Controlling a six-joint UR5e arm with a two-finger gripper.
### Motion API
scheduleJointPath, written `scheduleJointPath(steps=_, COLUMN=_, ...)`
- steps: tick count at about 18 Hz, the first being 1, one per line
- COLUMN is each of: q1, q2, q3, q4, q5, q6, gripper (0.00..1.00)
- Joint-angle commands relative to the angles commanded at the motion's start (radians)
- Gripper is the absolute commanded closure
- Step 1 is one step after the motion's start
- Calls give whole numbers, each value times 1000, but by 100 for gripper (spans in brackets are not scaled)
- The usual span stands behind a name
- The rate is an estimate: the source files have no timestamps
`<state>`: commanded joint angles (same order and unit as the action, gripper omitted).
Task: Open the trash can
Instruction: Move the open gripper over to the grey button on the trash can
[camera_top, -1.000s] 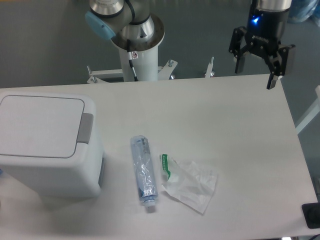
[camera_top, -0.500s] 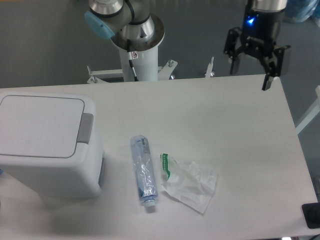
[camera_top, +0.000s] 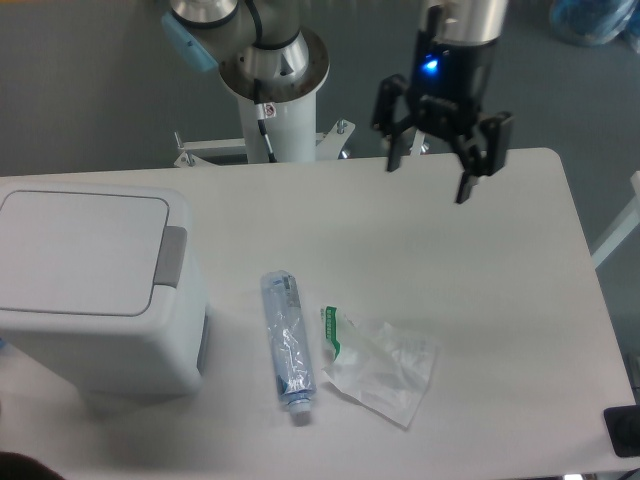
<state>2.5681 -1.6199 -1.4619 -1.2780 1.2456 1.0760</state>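
The trash can (camera_top: 95, 285) sat at about 9 o'clock on the white table (camera_top: 480, 290), hard against the left edge of the view, a white boxy bin with rounded corners. Its flat lid (camera_top: 80, 250) lay shut and level, and the grey push-button tab (camera_top: 170, 257) ran along the lid's right side, facing the middle of the table.

The gripper (camera_top: 430, 180) hung over the far edge of the table at roughly 1 o'clock, well apart from the trash can and touching nothing. Its 2 black fingers (camera_top: 468, 178) were spread wide with only air between them, and a blue light glowed on the body above them. The arm's white base column (camera_top: 280, 105) stood beyond the table at 12 o'clock.

Toward 6 o'clock a clear plastic bottle (camera_top: 287, 342) lay on its side, its length running from the far side toward the near edge, with the cap end nearest the camera. Just beside it on the right lay a crumpled clear plastic bag (camera_top: 385, 368) with a green strip at its left end, close to the bottle. Both were near the trash can's right wall but apart from it
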Motion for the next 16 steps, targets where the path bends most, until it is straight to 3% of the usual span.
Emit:
scheduleJointPath(steps=5, q1=-113, q2=0, q3=-60, q4=143, q5=2, q6=-301, gripper=0)
scheduleJointPath(steps=11, q1=-180, q2=-23, q3=-84, q4=250, q5=-29, q6=-655, gripper=0)
scheduleJointPath(steps=14, q1=-187, q2=-46, q3=-86, q4=299, q5=-80, q6=-748, gripper=0)
scheduleJointPath(steps=16, q1=-201, q2=-46, q3=-98, q4=302, q5=-80, q6=-754, gripper=0)
